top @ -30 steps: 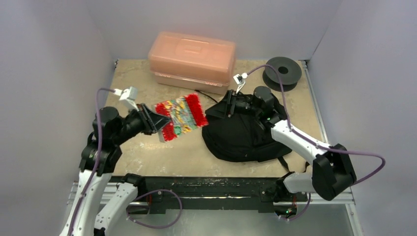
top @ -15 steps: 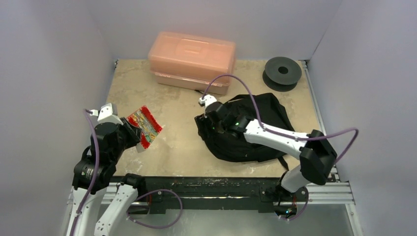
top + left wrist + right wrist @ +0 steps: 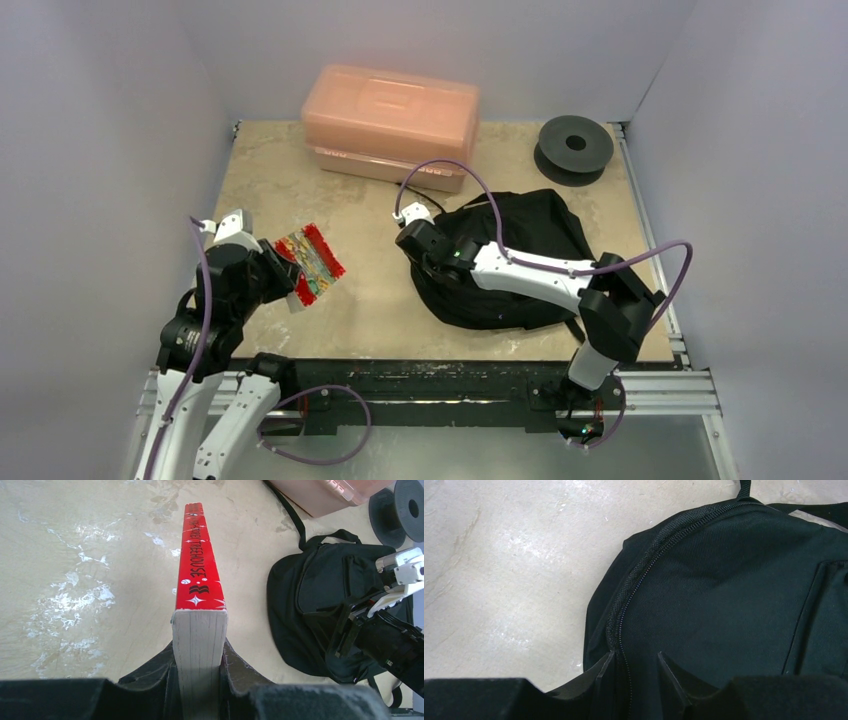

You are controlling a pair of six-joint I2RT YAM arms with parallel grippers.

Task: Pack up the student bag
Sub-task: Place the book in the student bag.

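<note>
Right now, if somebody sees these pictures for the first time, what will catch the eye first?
The bright red book, clamped in the left gripper at the left side of the table. Next, the black student bag lying right of centre, with the right gripper at its zip edge. Behind them stands an orange-pink box.

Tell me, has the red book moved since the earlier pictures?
Yes. The red book, clamped in the left end effector, went leftward and lower in the top view, away from the orange box.
</note>
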